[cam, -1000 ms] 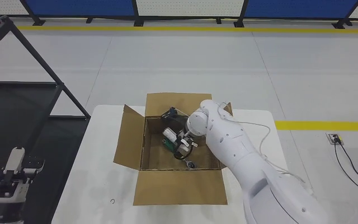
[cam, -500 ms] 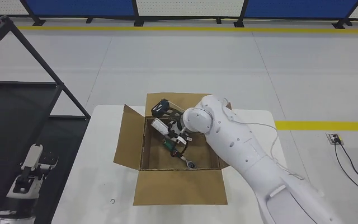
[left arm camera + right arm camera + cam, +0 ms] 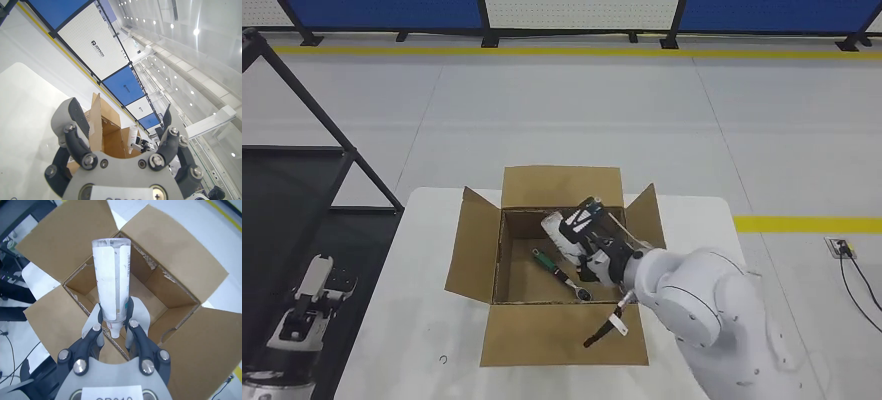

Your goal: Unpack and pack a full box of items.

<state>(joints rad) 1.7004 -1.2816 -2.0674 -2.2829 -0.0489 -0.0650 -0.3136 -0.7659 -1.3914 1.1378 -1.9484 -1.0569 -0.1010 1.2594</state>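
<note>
I see the white table (image 3: pixel 412 300) carrying the open cardboard box (image 3: pixel 542 340), flaps spread; a small dark bit (image 3: pixel 443 359) lies apart from it.

**How my three cams are set up**

Top cam sits high on the robot, looking steeply down at the cardboard box (image 3: pixel 562 187) from its near side, floor (image 3: pixel 662 110) beyond. My right wrist cam hangs close over the box, staring into it past the bottle (image 3: pixel 111 279). Left wrist cam is low, well off the box's left, tilted up toward the ceiling (image 3: pixel 198 56). All three catch the box.
</note>
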